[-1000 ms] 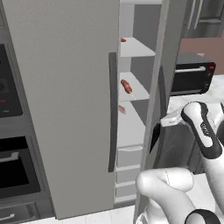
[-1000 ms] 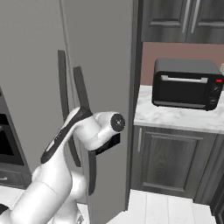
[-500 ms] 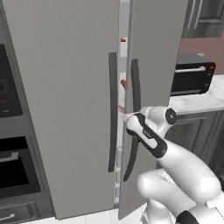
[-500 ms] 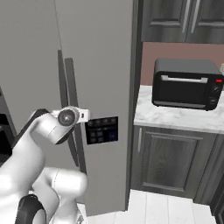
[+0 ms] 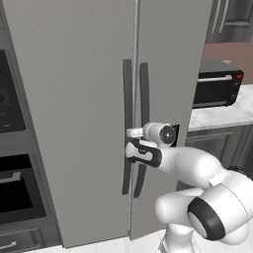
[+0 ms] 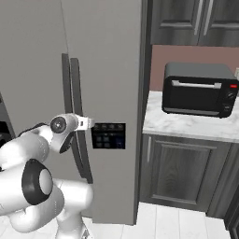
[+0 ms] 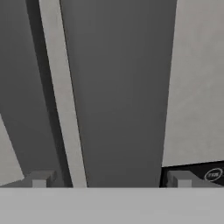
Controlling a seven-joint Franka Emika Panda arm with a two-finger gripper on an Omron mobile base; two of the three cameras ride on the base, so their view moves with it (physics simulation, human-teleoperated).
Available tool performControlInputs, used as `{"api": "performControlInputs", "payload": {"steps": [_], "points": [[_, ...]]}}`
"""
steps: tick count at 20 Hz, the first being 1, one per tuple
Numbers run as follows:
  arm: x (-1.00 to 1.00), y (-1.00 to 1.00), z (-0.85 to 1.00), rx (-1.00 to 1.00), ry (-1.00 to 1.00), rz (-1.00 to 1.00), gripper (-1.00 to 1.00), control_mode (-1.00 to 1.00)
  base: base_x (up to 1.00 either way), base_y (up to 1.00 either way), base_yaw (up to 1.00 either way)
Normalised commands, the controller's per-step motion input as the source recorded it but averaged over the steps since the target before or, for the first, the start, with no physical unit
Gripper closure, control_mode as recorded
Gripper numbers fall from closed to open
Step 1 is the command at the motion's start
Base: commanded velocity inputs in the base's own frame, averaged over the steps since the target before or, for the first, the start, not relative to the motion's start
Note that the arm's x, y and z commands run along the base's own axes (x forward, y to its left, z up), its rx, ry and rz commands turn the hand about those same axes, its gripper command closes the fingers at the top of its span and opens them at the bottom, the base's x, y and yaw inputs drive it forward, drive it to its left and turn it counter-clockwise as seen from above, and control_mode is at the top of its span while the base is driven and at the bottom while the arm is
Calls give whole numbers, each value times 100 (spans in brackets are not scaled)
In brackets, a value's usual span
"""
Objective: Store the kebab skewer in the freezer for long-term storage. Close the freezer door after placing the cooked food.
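The freezer door (image 5: 173, 74) (image 6: 107, 60) is the right-hand grey fridge door, and it sits flush with the plain door (image 5: 69, 99) beside it. It carries a long dark handle (image 5: 144, 89) (image 6: 74, 84) and a small dark button panel (image 6: 108, 136). My gripper (image 5: 130, 142) (image 6: 88, 123) (image 7: 109, 179) is open and pressed up at mid-height of the handles. In the hand view the dark handle (image 7: 118, 87) stands between the two fingertips (image 7: 40, 178). The kebab skewer and the freezer's shelves are hidden behind the shut door.
A black toaster oven (image 5: 217, 84) (image 6: 198, 88) stands on the marble counter (image 6: 186, 126) right of the fridge, over a dark cabinet (image 6: 182, 172). A black wall oven (image 5: 10, 148) is at the left. My arm's white body stands close before the fridge.
The freezer door has swung from open to fully shut, hiding the shelves and the food. My hand moved left with it and now rests at the handles.
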Motion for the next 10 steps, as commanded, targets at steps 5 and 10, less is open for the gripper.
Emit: {"api": "performControlInputs", "payload": {"steps": [5, 10], "points": [[17, -29, 90, 0, 35, 0, -100, -100, 0, 0, 0], [7, -4, 97, 0, 34, -1, -100, -100, 0, 0, 0]]}}
